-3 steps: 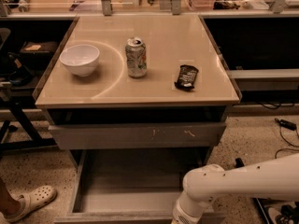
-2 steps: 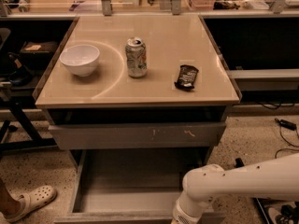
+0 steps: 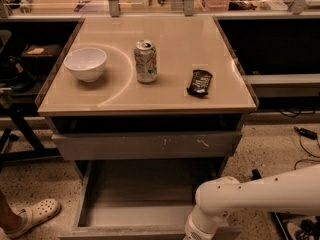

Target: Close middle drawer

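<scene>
The middle drawer (image 3: 140, 199) is pulled far out below the cabinet, its grey box interior open to view and its front rim (image 3: 120, 232) at the bottom edge of the picture. My white arm (image 3: 250, 194) reaches in from the right and bends down to the drawer's front rim at its right part. The wrist (image 3: 196, 230) leaves the picture there, so my gripper is below the bottom edge, out of view.
Above it is a grey drawer front with white scratch marks (image 3: 150, 145), slightly out. On the beige tabletop (image 3: 175, 49) stand a white bowl (image 3: 85, 63), a soda can (image 3: 145, 61) and a dark snack packet (image 3: 199, 82). A person's foot in a white clog (image 3: 30, 216) is at bottom left. Cables (image 3: 302, 133) lie on the floor at right.
</scene>
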Controlling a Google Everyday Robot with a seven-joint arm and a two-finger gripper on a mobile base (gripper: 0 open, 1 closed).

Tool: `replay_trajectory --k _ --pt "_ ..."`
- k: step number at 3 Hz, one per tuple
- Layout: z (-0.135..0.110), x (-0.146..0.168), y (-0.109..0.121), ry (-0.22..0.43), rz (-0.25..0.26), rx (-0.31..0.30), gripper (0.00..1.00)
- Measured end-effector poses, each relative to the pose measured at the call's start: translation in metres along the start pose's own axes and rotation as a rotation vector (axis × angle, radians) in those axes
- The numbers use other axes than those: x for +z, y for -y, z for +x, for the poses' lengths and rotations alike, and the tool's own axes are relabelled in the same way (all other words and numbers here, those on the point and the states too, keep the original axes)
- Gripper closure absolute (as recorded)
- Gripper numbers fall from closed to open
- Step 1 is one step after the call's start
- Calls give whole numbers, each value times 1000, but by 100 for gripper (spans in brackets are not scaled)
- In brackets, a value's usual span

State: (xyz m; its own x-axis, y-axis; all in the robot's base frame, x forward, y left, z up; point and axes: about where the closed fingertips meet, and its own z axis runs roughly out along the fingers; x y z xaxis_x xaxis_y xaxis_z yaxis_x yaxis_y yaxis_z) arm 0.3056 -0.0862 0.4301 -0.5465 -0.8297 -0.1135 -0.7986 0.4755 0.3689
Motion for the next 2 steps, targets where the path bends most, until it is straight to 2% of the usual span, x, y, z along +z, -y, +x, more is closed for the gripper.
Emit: replay_trajectory --k 1,2 --pt "0 0 0 0 0 0 0" --pt "0 0 0 0 0 0 0"
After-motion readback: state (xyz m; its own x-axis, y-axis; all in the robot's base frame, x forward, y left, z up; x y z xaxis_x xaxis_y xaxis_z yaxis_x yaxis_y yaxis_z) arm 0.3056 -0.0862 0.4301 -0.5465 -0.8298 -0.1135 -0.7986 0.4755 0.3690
